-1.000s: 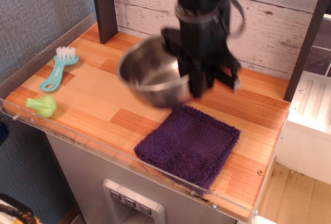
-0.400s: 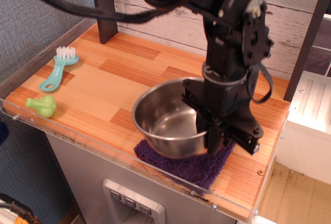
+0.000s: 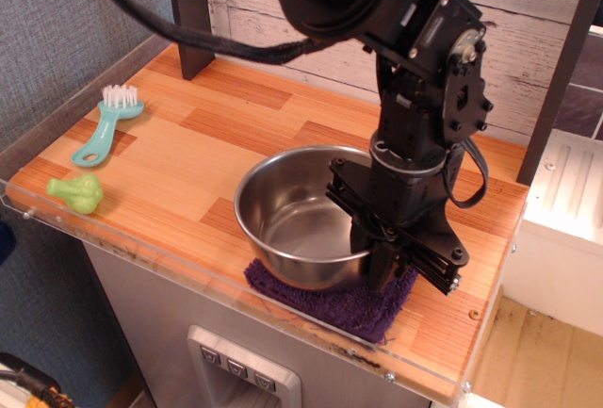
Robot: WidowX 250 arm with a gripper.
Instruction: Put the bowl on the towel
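The shiny steel bowl [image 3: 300, 218] sits upright over the dark purple towel [image 3: 341, 301] near the table's front edge and hides most of it; only the towel's front and right fringe show. My black gripper [image 3: 375, 255] reaches down from above at the bowl's right rim, its fingers closed on that rim. I cannot tell whether the bowl's base rests fully on the towel or hangs just above it.
A teal brush with white bristles [image 3: 106, 123] and a green broccoli-shaped toy [image 3: 78, 191] lie at the table's left edge. A clear plastic lip [image 3: 179, 267] runs along the front. A dark post [image 3: 191, 12] stands at the back left, a wood-plank wall behind.
The gripper carried the bowl from above the table's middle forward and down onto the towel. The bowl has lowered and shifted slightly left since the last frame, covering the towel.
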